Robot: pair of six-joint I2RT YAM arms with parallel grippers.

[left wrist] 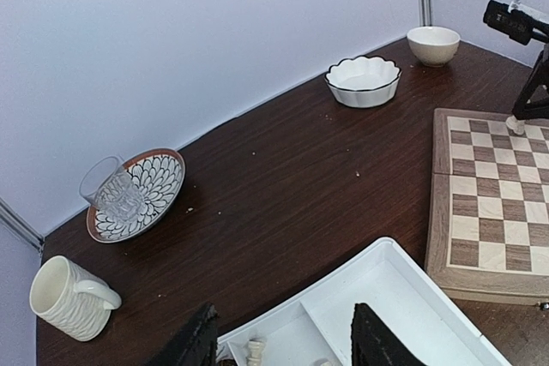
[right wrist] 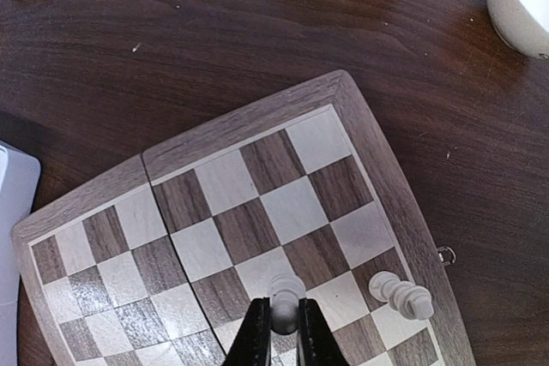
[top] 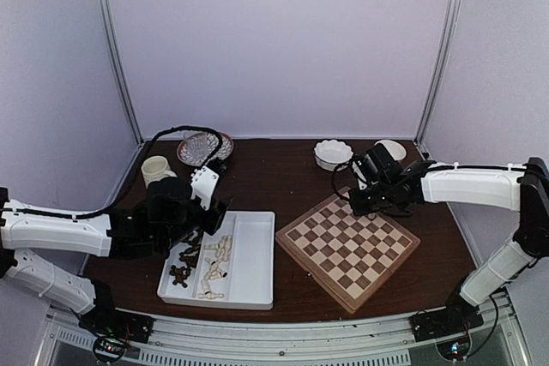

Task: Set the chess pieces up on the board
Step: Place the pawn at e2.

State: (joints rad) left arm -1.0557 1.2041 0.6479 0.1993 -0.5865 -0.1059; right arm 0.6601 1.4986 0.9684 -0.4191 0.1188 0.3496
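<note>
The board (top: 347,248) lies at the right of the table. My right gripper (right wrist: 282,310) is shut on a cream chess piece (right wrist: 286,287) just over a square near the board's far corner (top: 353,205). A second cream piece (right wrist: 399,293) stands on the board by the rim, one square to the right. My left gripper (left wrist: 283,353) hangs open over the far end of the white tray (left wrist: 403,297), with nothing between its fingers (left wrist: 377,340). One cream piece (left wrist: 255,351) shows in the tray below it. Several cream pieces lie in the tray's middle compartment and dark pieces in the left compartment.
A patterned plate (left wrist: 159,186) holding a glass (left wrist: 107,186) and a cream mug (left wrist: 73,297) stand at the back left. A scalloped white bowl (left wrist: 363,81) and a small bowl (left wrist: 433,45) sit behind the board. The tray's right compartment (top: 253,259) holds nothing.
</note>
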